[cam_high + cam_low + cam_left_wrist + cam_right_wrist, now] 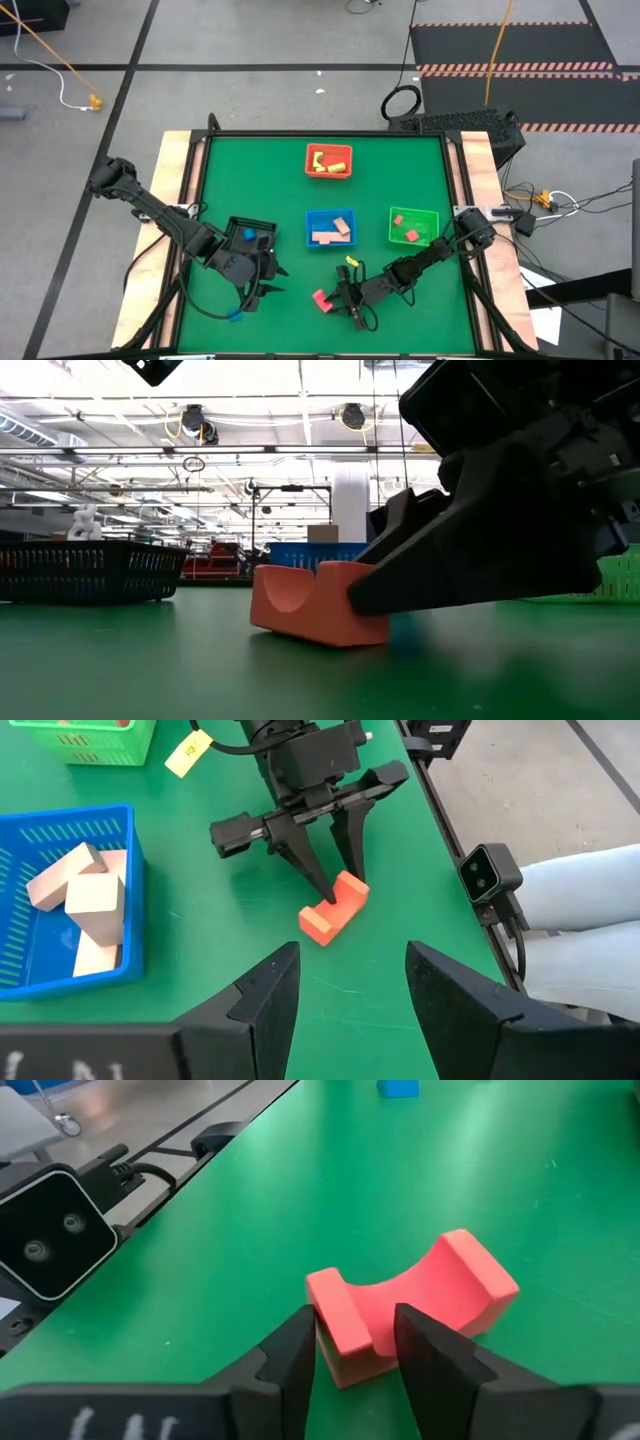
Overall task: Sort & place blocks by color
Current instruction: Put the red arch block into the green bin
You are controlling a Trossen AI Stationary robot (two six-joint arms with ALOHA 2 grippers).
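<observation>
red tray (329, 148) sitting at far side of table (250, 170) | blue tray (330, 215) lying in the middle | green tray (414, 214) sitting beside it | black tray (250, 226) resting on left

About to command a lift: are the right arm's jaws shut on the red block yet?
Not yet. In the right wrist view the right gripper straddles one end of the red block lying on the mat, jaws open.

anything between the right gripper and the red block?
Nothing visible. The right gripper is already at the red block on the green table, its open fingers straddling one end. The left gripper waits open nearby.
</observation>
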